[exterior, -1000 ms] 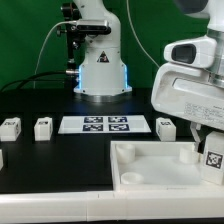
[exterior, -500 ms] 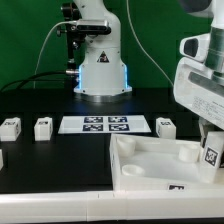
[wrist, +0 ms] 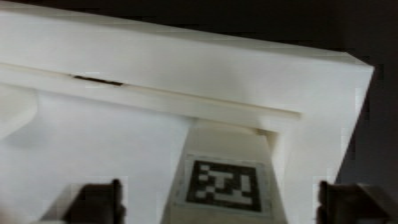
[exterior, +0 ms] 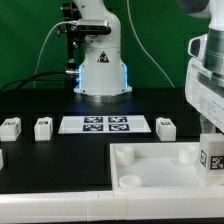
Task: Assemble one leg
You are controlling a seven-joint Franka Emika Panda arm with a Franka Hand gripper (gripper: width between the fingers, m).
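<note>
A leg (exterior: 213,160), a small white post with a black-and-white tag, stands upright at the corner of the large white tray-like piece (exterior: 150,168) on the exterior view's right. My gripper (exterior: 210,140) is straight above it at the frame's edge. In the wrist view the leg (wrist: 228,180) lies between my two dark fingertips (wrist: 98,203), with a gap on each side, so the gripper (wrist: 222,205) is open around it. The tray-like piece (wrist: 160,70) fills the wrist view behind the leg.
Three more legs (exterior: 10,126), (exterior: 43,127), (exterior: 166,126) stand in a row on the black table. The marker board (exterior: 104,124) lies between them. The arm's base (exterior: 100,70) stands behind, before a green backdrop.
My arm has turned the gripper. The tray-like piece swung askew half a second ago and now lies square again. The leg stays at its corner.
</note>
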